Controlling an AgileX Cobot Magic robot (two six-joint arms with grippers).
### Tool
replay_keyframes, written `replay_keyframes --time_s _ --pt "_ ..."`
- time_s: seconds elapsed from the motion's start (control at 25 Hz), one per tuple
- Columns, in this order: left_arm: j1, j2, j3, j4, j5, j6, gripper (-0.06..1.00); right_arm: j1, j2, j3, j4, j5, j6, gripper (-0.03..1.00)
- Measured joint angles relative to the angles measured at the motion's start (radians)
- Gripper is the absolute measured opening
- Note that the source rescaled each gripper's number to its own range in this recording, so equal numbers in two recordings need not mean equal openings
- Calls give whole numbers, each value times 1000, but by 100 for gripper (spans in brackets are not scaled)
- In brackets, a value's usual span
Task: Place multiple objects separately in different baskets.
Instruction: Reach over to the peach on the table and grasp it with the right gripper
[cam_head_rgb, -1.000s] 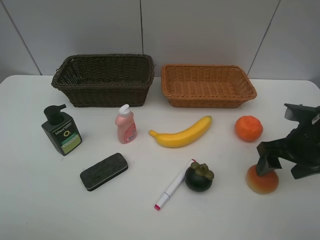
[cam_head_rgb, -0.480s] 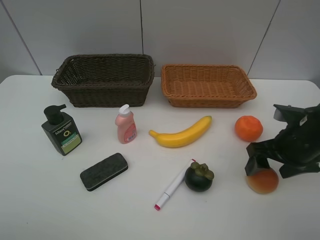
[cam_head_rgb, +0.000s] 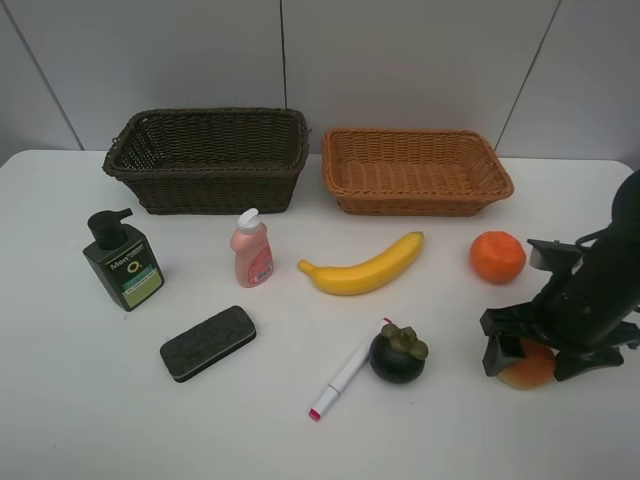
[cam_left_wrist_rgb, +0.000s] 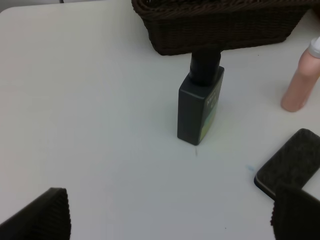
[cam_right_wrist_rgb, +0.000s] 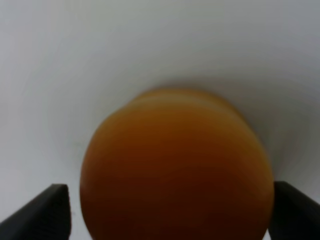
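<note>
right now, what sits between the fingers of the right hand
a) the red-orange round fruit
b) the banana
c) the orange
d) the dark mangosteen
a: the right hand is open, with a finger on either side of the red-orange round fruit, which fills the right wrist view.

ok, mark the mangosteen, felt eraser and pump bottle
dark mangosteen (cam_head_rgb: 397, 360): exterior high view, on its dark body
black felt eraser (cam_head_rgb: 208, 343): exterior high view, middle of its top
dark green pump bottle (cam_head_rgb: 127, 270): exterior high view, front label
</note>
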Motion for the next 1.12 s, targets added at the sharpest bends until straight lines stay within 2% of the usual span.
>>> replay_keyframes --time_s 0.6,0.68,0.76,0.8,1.12 --pt "0 0 0 0 0 0 100 0 14 0 0 -50 0 98" --pt "0 0 0 0 0 0 100 0 25 0 0 -50 0 93" --pt "0 0 0 0 0 0 100 0 32 0 2 -48 0 73" --pt "0 0 0 0 0 0 100 0 33 0 4 -48 0 69" --pt "0 0 0 0 0 0 100 0 33 -2 4 -48 0 69"
